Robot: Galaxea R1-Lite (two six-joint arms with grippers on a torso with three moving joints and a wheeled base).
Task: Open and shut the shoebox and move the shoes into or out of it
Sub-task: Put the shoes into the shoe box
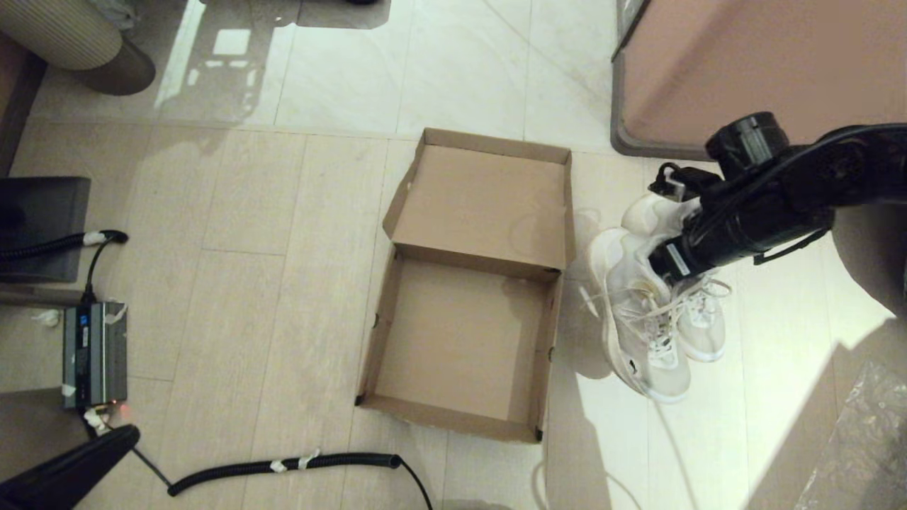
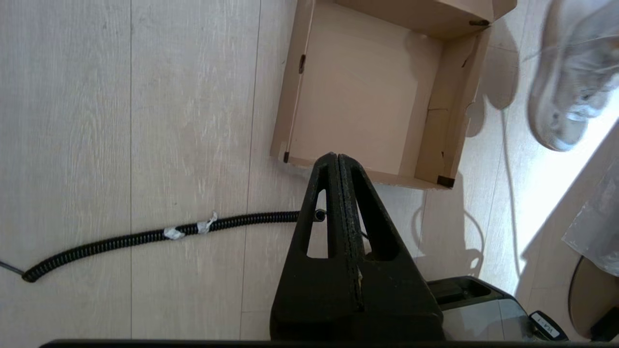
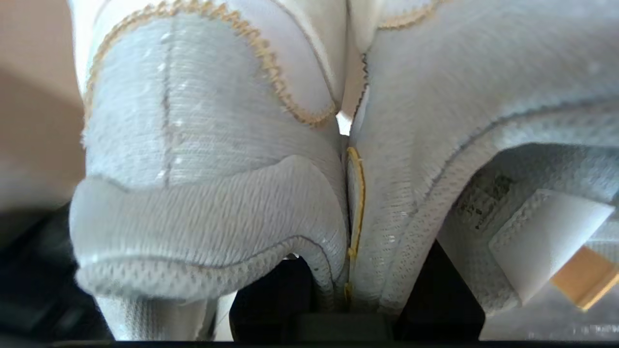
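The brown cardboard shoebox (image 1: 460,340) lies open on the floor, its lid (image 1: 489,198) flipped back and nothing inside; the left wrist view also shows the shoebox (image 2: 358,92). Right of it are the two white mesh shoes (image 1: 648,333), side by side with toes toward me. My right gripper (image 1: 657,270) is shut on the shoes' inner collars, pressed together between its black fingers (image 3: 435,290). The mesh heels of the shoes (image 3: 217,193) fill the right wrist view, around my right gripper (image 3: 348,290). My left gripper (image 2: 337,157) hangs shut and empty well to the left of the box.
A large pinkish-brown block with a dark rim (image 1: 765,71) stands behind the shoes. A black corrugated hose (image 1: 283,465) lies in front of the box. A grey device (image 1: 96,354) with cables sits far left. Crinkled plastic (image 1: 864,439) lies at the near right.
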